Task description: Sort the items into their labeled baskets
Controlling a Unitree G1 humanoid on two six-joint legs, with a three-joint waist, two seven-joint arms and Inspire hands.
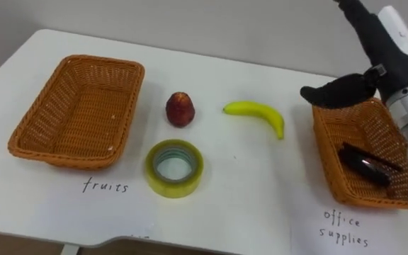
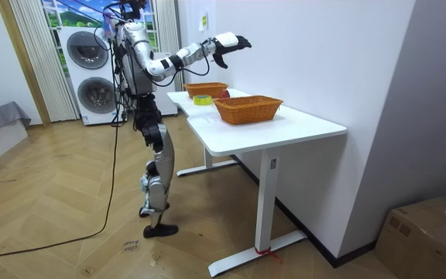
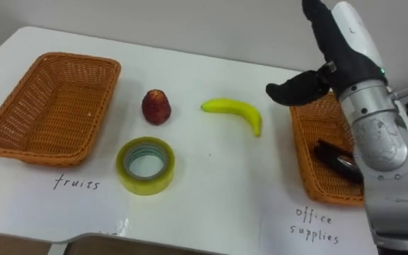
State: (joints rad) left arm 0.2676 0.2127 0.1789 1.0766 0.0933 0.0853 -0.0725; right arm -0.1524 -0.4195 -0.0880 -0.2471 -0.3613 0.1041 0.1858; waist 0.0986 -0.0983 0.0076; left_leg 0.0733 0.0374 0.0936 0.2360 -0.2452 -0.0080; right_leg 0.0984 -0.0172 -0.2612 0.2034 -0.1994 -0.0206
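At the right edge of the frame, above the office basket (image 1: 329,152), my right hand (image 3: 342,53) hangs raised and empty. Its fingers (image 3: 321,21) are straight and spread wide, pointing up toward the top of the frame, and the thumb juts left over the basket's far left corner, holding nothing.

One job looks done. A dark object (image 1: 365,164), which I cannot identify for certain but take for an office item, lies inside that basket at centre right. A handwritten label (image 1: 342,227) sits on the bench (image 1: 261,184) just below it.

Everything else is left to do. At the left of the frame the fruit basket (image 1: 62,156) holds nothing, and its own label (image 1: 106,187) lies below it. The red fruit (image 1: 180,109) stands on the bare bench just right of that basket, near the middle of the frame. The banana (image 1: 257,113) lies further right, between the red fruit and the office basket and touching neither. The roll of tape (image 1: 152,172) lies flat below the red fruit, toward the lower centre, close to the fruit basket's near right corner.

By my reckoning that is one of four pieces sorted. Both fruits have to go left, and the tape has to cross the whole bench to the right. The banana is the piece nearest my raised hand, so I judge it the likely next pick.
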